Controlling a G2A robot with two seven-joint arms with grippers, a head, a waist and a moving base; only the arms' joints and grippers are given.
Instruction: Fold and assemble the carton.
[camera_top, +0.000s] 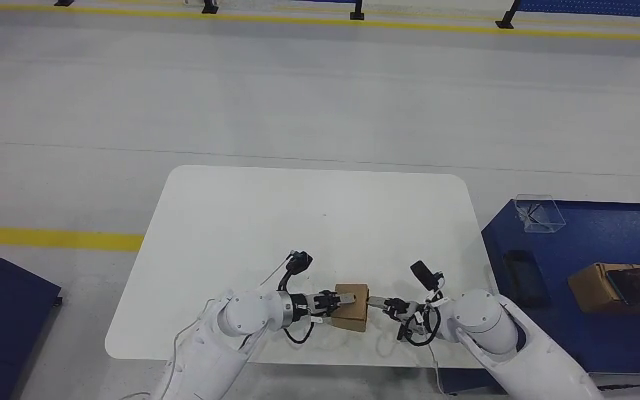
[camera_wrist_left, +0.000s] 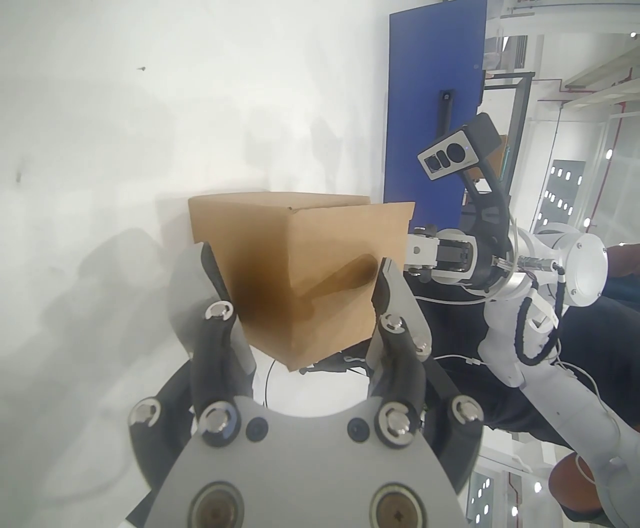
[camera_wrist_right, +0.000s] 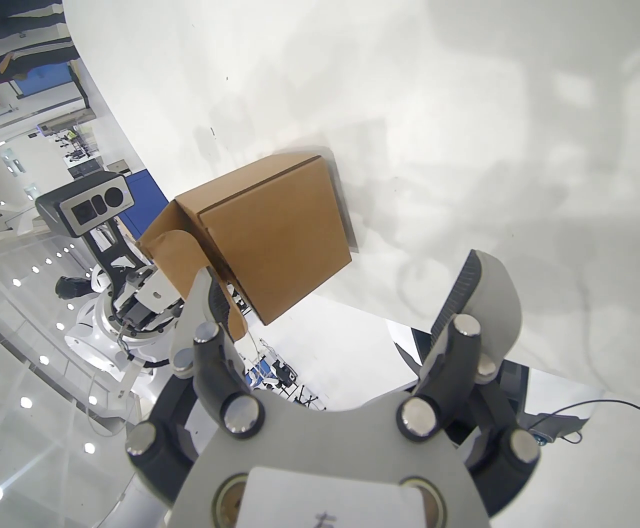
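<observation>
A small brown carton (camera_top: 352, 306) (camera_wrist_left: 325, 260) (camera_wrist_right: 275, 235) stands near the front edge of the white table (camera_top: 300, 230). My left gripper (camera_top: 328, 302) (camera_wrist_left: 295, 255) is open, its fingers either side of the carton's near corner. From the opposite side comes my right gripper (camera_top: 383, 304) (camera_wrist_right: 340, 270) (camera_wrist_left: 420, 250), open wide. One of its fingers (camera_wrist_right: 212, 295) rests against a loose side flap (camera_wrist_right: 172, 255) that sticks out from the carton; the other finger (camera_wrist_right: 460, 290) is free.
A blue side table (camera_top: 560, 300) at the right holds a clear container (camera_top: 537, 212), a dark flat item (camera_top: 522, 275) and a cardboard box (camera_top: 605, 285). Another blue surface (camera_top: 20, 300) lies at the left. The white table's far half is bare.
</observation>
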